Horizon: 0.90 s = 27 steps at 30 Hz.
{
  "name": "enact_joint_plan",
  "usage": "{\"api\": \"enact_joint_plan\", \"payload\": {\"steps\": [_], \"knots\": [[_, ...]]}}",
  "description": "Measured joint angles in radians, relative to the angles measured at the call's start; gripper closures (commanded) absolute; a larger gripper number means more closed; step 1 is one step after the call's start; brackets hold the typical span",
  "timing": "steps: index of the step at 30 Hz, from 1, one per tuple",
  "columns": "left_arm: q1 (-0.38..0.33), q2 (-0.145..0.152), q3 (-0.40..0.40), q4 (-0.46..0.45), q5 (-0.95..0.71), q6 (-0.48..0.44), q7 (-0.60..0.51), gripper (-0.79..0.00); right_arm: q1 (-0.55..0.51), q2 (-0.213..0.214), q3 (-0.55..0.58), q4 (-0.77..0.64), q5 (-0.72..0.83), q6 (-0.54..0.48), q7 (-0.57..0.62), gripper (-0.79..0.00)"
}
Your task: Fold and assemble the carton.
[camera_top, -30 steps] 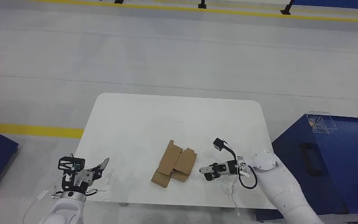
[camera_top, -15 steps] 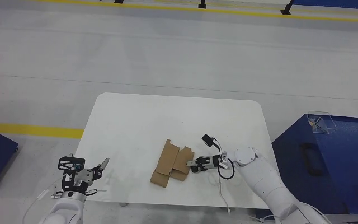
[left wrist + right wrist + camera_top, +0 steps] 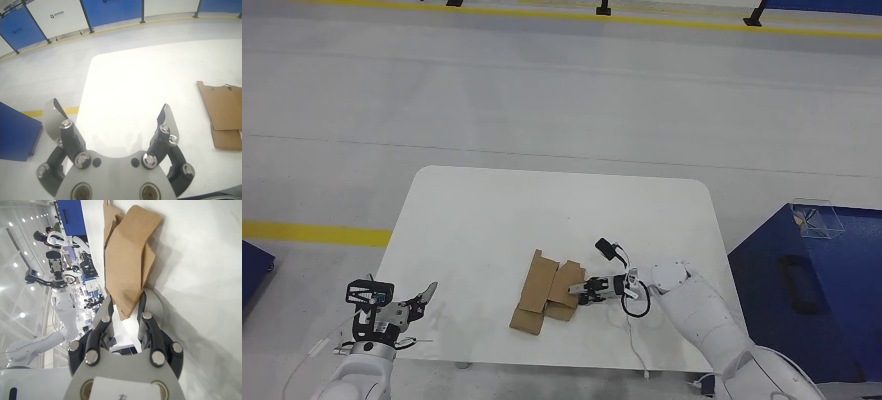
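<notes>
While the carton (image 3: 542, 290) lies flat, right hand (image 3: 126, 298) narrowly open astride its edge, left hand (image 3: 110, 103) wide, well apart.

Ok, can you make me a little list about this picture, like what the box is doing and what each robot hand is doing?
carton: flat brown cardboard, not folded up yet
where: lying on the white table, toward the robot's side
right gripper: at the carton's edge, open, with a corner of the cardboard between its fingers
left gripper: open, holding nothing, over the table's corner, well apart from the carton
job so far: nothing assembled yet
</notes>
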Motion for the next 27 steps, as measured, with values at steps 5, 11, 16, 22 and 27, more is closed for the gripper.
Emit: {"api": "enact_joint_plan", "payload": {"steps": [5,11,16,22,27], "knots": [[0.000,0.000,0.000,0.000,0.000,0.000,0.000,-0.785,0.016,-0.033,-0.014,0.029,0.006,0.010,-0.017,0.000],[0.000,0.000,0.000,0.000,0.000,0.000,0.000,-0.785,0.033,-0.056,-0.003,0.084,0.046,-0.096,-0.001,0.000],[0.000,0.000,0.000,0.000,0.000,0.000,0.000,-0.785,0.048,-0.052,0.026,0.088,0.103,-0.183,0.045,0.000],[0.000,0.000,0.000,0.000,0.000,0.000,0.000,-0.785,0.070,0.011,0.089,-0.119,0.239,-0.026,0.195,0.000],[0.000,0.000,0.000,0.000,0.000,0.000,0.000,-0.785,0.036,0.120,0.207,-0.445,0.315,0.108,0.329,0.000]]}}
